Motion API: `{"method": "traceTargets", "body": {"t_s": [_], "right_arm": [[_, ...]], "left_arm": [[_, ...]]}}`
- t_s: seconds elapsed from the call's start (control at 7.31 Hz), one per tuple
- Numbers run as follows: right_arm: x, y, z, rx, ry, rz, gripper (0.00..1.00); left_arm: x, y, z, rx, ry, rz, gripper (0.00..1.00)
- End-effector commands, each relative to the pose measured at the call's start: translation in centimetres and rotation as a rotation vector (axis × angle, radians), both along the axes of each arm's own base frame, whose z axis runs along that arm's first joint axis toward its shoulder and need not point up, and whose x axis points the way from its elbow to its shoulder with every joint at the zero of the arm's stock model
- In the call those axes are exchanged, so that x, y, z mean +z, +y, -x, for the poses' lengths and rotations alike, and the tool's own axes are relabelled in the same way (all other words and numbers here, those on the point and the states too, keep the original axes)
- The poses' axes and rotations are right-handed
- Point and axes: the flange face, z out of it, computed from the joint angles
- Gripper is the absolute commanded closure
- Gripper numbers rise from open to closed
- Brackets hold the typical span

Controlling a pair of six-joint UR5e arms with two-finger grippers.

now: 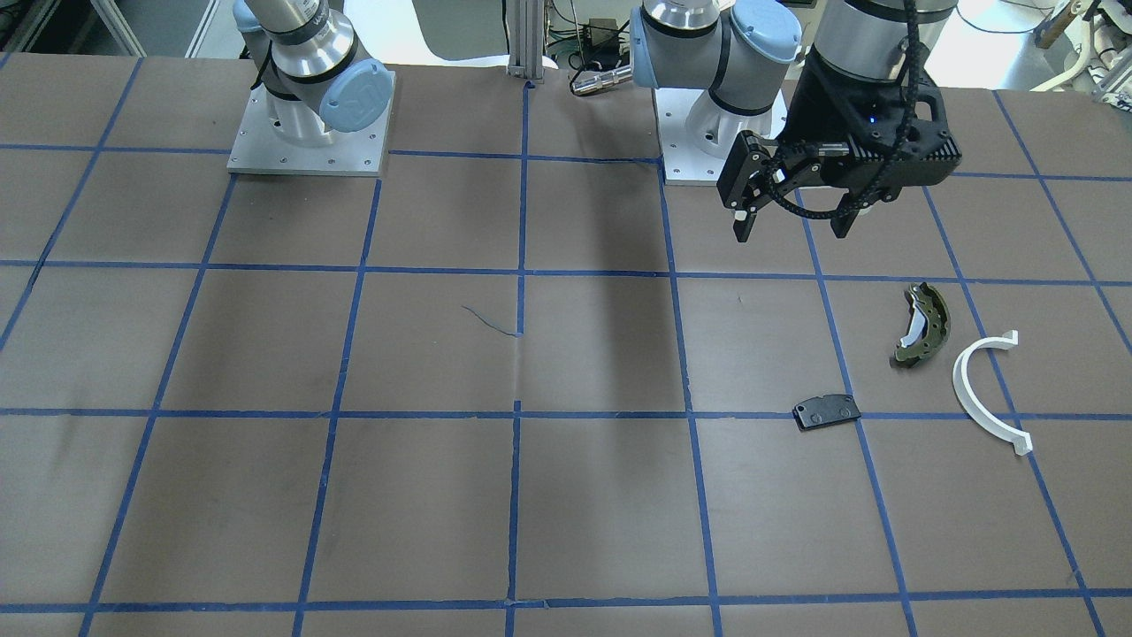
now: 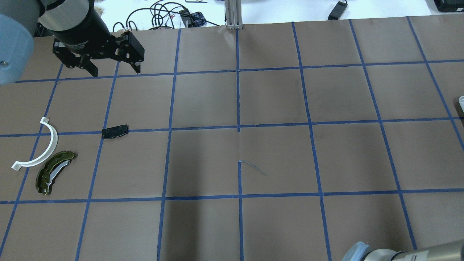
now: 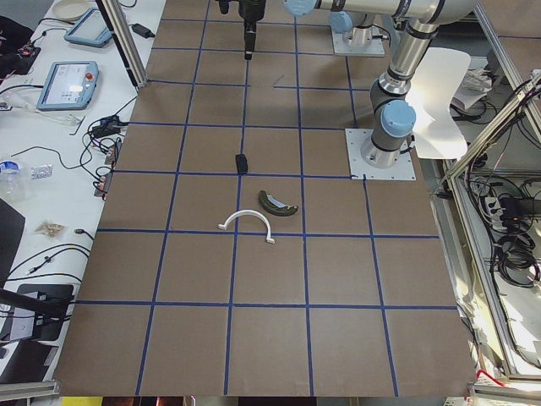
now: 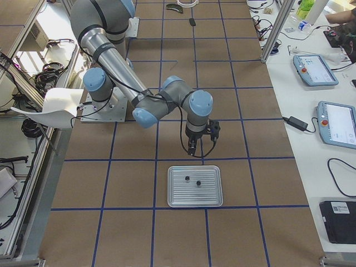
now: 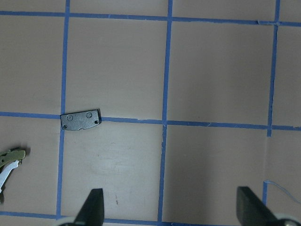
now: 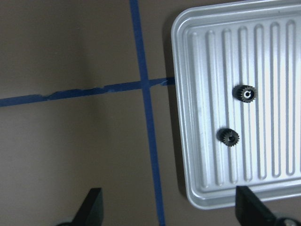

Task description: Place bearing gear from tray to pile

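Two small dark bearing gears [image 6: 245,93] [image 6: 228,137] lie in a ribbed silver tray [image 6: 183,117], which also shows in the exterior right view [image 4: 173,189]. My right gripper [image 6: 171,207] hangs open and empty above the table beside the tray's edge. The pile is at the table's other end: an olive-green brake shoe [image 1: 924,326], a white half-ring [image 1: 982,394] and a flat black pad [image 1: 827,411]. My left gripper [image 1: 791,226] is open and empty, raised above the table, apart from the pad [image 5: 81,120].
The brown table has a grid of blue tape [image 2: 238,127]. The two arm bases [image 1: 309,133] [image 1: 707,133] stand at the robot side. Cables and teach pendants [image 4: 314,69] lie on the bench beyond the table's far edge.
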Motion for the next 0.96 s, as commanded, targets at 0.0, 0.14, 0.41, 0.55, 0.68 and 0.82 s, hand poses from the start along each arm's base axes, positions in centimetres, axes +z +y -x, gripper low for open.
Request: {"method": "traceTargets", "body": {"t_s": [0.0, 0.14, 0.41, 0.55, 0.68, 0.82], "right_arm": [[-3.1, -1.9, 5.5, 0.046, 0.012, 0.009, 0.0], [-4.1, -2.6, 7.8, 0.043, 0.014, 0.01, 0.0], [-5.7, -3.7, 9.4, 0.039, 0.008, 0.009, 0.0], [-6.9, -3.8, 9.5, 0.034, -0.007, 0.0, 0.02], [-7.8, -3.9, 9.7, 0.028, -0.013, -0.009, 0.02], [-8.7, -4.0, 9.8, 0.026, -0.019, -0.011, 0.06]], "left_arm": [[0.0, 0.0, 0.0, 0.001, 0.001, -0.001, 0.0], [0.0, 0.0, 0.0, -0.001, 0.0, -0.001, 0.0], [-0.1, -0.1, 0.0, 0.0, 0.004, -0.002, 0.0], [-0.1, 0.0, 0.0, 0.0, 0.002, -0.002, 0.0], [0.0, 0.1, 0.1, -0.001, 0.001, -0.001, 0.0], [0.0, 0.0, 0.0, -0.001, 0.002, -0.001, 0.0]]}}
